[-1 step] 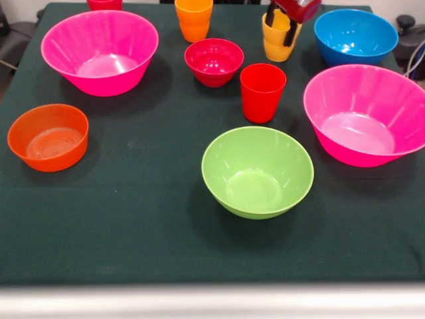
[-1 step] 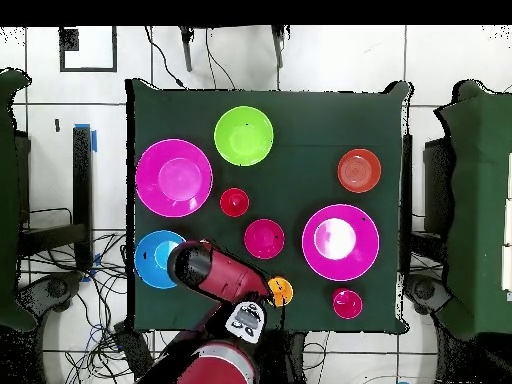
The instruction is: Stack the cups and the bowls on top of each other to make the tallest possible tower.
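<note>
My gripper [image 1: 282, 23] comes down on the yellow cup [image 1: 277, 45] at the table's far side, next to the blue bowl [image 1: 355, 36]. Whether it holds the cup is unclear. The orange cup [image 1: 194, 18] stands to the left of it. The red cup [image 1: 262, 93] and the small crimson bowl [image 1: 214, 61] sit mid-table. The lime-green bowl [image 1: 257, 171] rests alone in front, with nothing in it. The small orange bowl [image 1: 48, 136] is at the left. Pink bowls stand at far left [image 1: 99, 50] and right [image 1: 365, 116]. In the overhead view my arm [image 2: 225, 278] hides the yellow cup.
A further red cup [image 2: 347, 303] stands near the table corner, cut off at the top edge of the front view. Dark green cloth [image 1: 133, 226] covers the table. Chairs and cables surround it on the floor.
</note>
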Robot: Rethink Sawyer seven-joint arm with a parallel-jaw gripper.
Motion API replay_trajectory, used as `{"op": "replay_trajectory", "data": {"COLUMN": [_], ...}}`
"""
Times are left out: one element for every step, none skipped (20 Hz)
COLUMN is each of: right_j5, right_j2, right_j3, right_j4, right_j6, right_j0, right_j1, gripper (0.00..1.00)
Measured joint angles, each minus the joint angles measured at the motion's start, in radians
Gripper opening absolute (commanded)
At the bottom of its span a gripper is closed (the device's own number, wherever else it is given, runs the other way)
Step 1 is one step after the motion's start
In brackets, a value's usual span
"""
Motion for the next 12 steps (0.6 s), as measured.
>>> {"op": "replay_trajectory", "data": {"right_j5": [-0.003, -0.006, -0.01, -0.015, -0.022, -0.023, -0.023, -0.024, -0.022, -0.022, -0.023, -0.023], "right_j2": [0.0, 0.0, 0.0, 0.0, 0.0, 0.0, 0.0, 0.0, -0.001, -0.004, -0.006, -0.007], "right_j3": [-0.002, -0.006, -0.009, -0.013, -0.018, -0.02, -0.021, -0.022, -0.025, -0.025, -0.025, -0.025], "right_j4": [0.0, 0.0, 0.001, 0.002, 0.003, 0.003, 0.003, 0.003, 0.002, 0.002, 0.003, 0.003], "right_j6": [0.0, 0.0, 0.0, 0.0, 0.0, 0.0, 0.0, 0.0, 0.0, 0.0, 0.0, 0.0], "right_j0": [0.0, 0.001, 0.001, 0.003, 0.006, 0.007, 0.008, 0.008, 0.012, 0.015, 0.017, 0.019], "right_j1": [0.006, 0.013, 0.02, 0.031, 0.042, 0.044, 0.046, 0.048, 0.051, 0.051, 0.051, 0.051], "gripper": [1.0, 1.0, 1.0, 1.0, 0.0, 0.0, 0.0, 0.0, 0.0, 0.0, 0.0, 0.0]}}
